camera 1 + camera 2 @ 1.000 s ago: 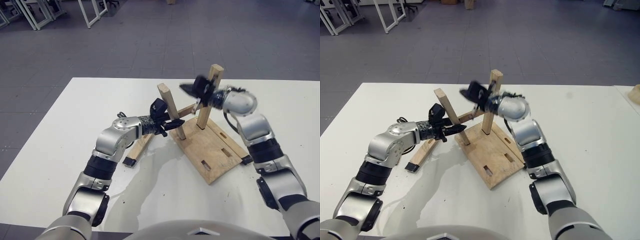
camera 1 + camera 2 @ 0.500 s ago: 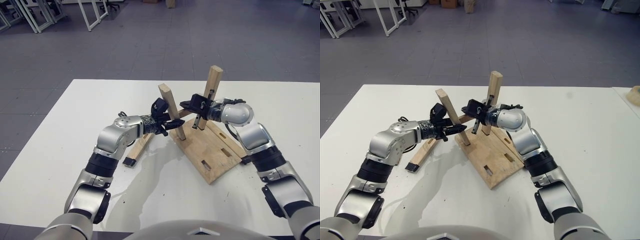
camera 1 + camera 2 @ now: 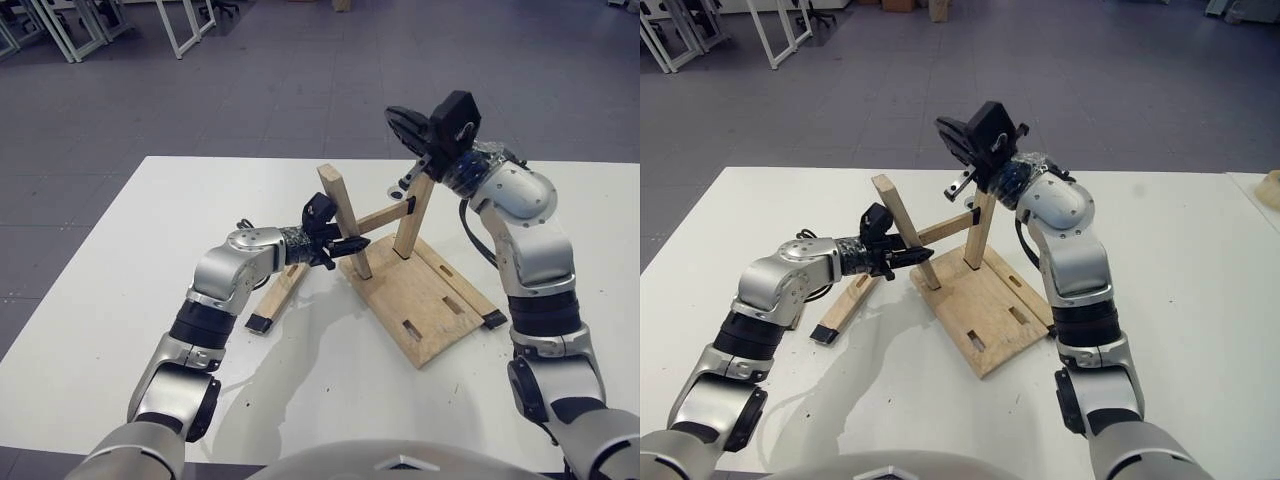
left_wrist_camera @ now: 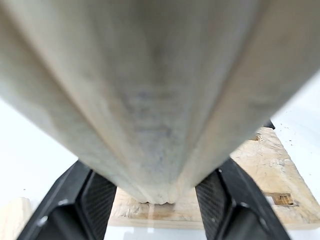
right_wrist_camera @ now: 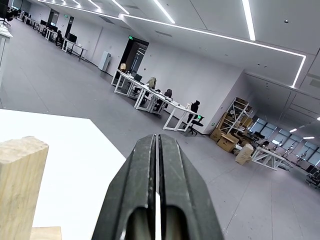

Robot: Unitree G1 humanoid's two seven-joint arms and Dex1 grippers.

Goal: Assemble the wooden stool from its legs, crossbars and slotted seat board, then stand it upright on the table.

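Mid white table point(image 3: 120, 300), the closed, empty right gripper point(image 3: 398, 120) has lifted clear; the pale wooden leg point(image 3: 412, 215) stands unaided, left gripper point(image 3: 352, 243) clamping the other leg point(image 3: 338, 200).

One seat board point(image 3: 420, 305), two upright legs point(image 3: 343, 215) point(image 3: 411, 218), one crossbar point(image 3: 383, 217), two loose legs point(image 3: 278, 293) point(image 3: 466, 287) lying flat; four legs altogether

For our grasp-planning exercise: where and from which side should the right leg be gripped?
Probably grip the right leg above the crossbar, coming from the robot's right. Its foot sits in the seat board and the crossbar joins its left face, so the upper right side looks free.
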